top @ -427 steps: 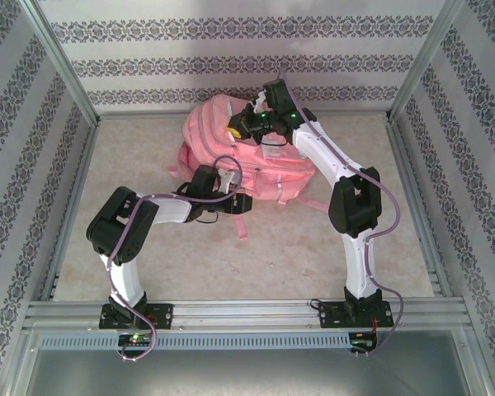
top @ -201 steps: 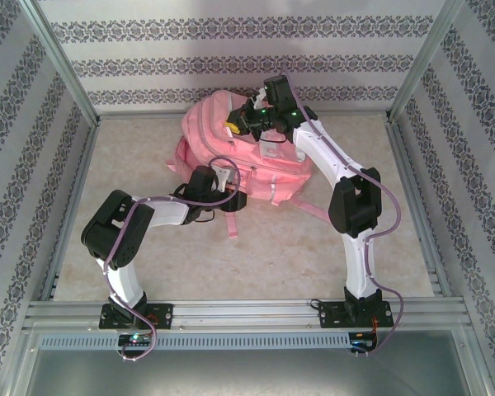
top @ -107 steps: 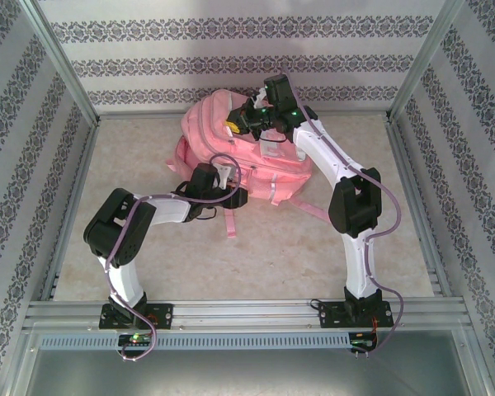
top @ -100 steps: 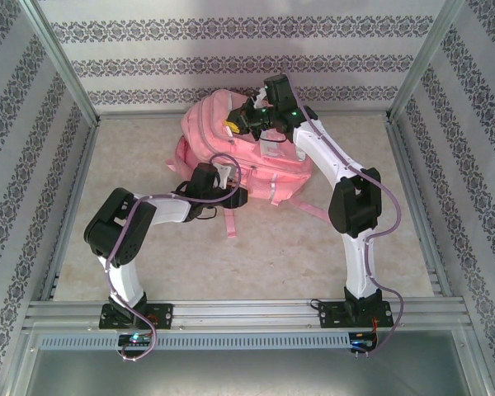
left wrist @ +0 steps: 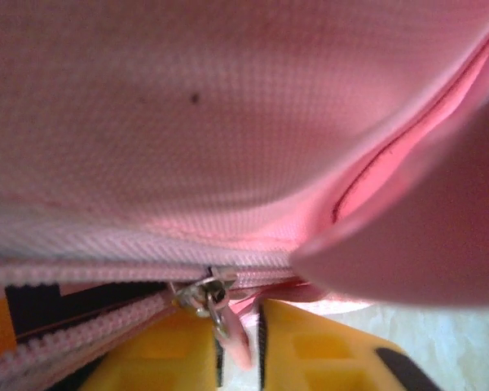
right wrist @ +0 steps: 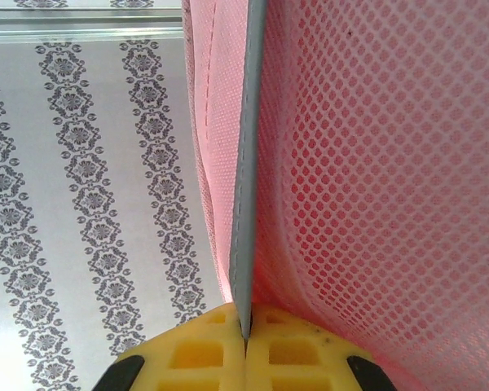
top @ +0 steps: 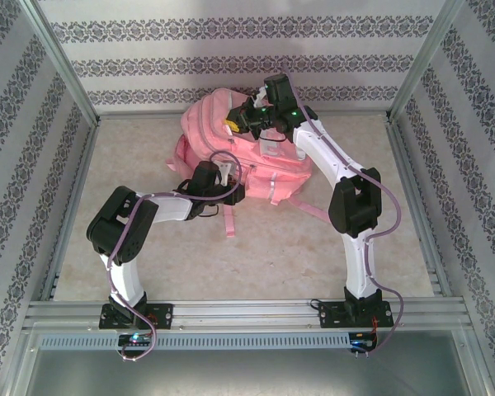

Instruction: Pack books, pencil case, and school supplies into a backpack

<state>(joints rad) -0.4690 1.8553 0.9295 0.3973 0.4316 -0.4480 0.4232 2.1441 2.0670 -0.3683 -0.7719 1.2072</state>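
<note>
The pink backpack lies at the back middle of the table. My left gripper sits at its near edge. In the left wrist view the yellow fingers are closing on the pink zipper pull, which hangs from the metal slider. My right gripper is at the bag's top. There it is shut on the grey edge trim of the pink mesh panel. Part of an orange and black item shows inside the bag through the open zipper.
Loose pink straps trail from the bag onto the marbled table. Aluminium frame rails and patterned walls close in the sides and back.
My left gripper has moved slightly up against the bag's near edge and is closing on the zipper pull. The right arm has stayed where it was.
</note>
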